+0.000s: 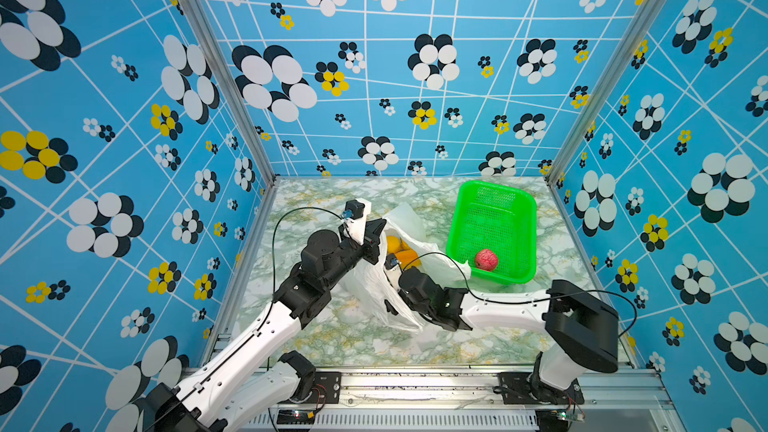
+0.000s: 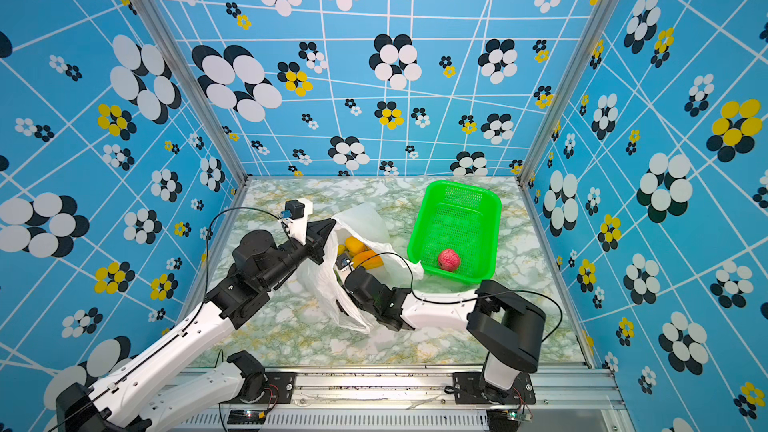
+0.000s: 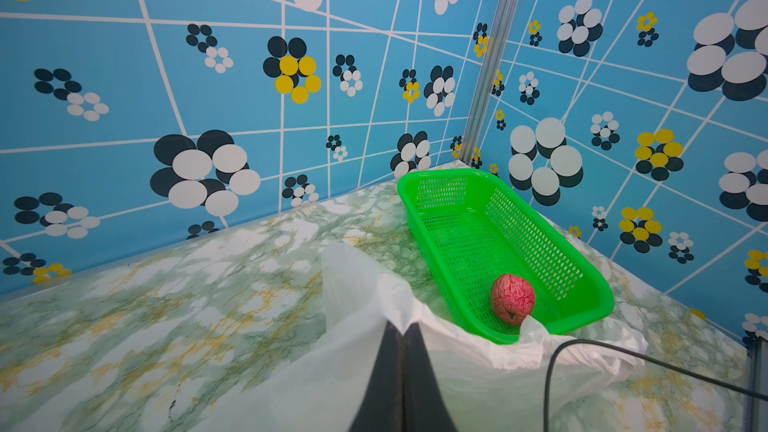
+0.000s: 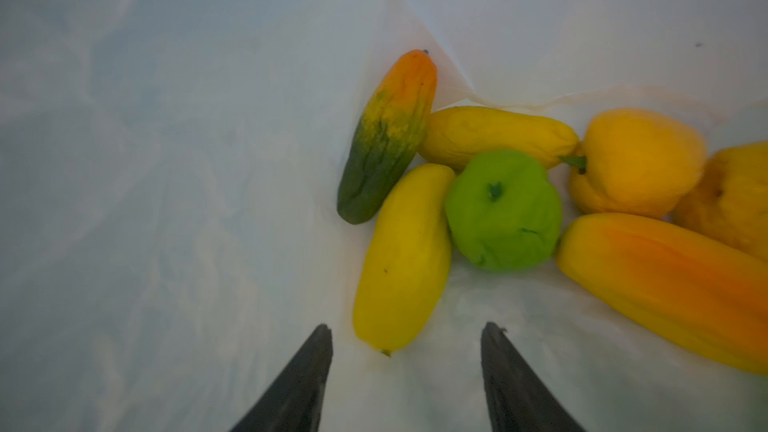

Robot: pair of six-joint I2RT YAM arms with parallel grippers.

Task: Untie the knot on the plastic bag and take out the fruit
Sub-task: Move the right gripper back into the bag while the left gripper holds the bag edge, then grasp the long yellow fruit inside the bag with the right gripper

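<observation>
The white plastic bag (image 1: 365, 288) (image 2: 361, 218) lies mid-table with its mouth held open. No knot is in view. My left gripper (image 3: 402, 326) (image 1: 376, 234) is shut on the bag's rim and holds it up. Inside the bag, my right gripper (image 4: 407, 328) is open with nothing between its fingers. In both top views the bag hides most of its fingers. Just past its tips lies a yellow oblong fruit (image 4: 403, 259), then a green round one (image 4: 503, 209). Several yellow and orange ones (image 4: 665, 284) lie around them. A red-pink textured ball (image 1: 486, 259) (image 3: 512, 299) sits in the basket.
The green mesh basket (image 1: 457, 218) (image 2: 419, 222) (image 3: 436, 174) stands at the back right, touching the bag's edge. A black cable (image 3: 548, 376) runs over the bag near the right arm. Patterned walls enclose the marble table (image 1: 332, 338) on three sides.
</observation>
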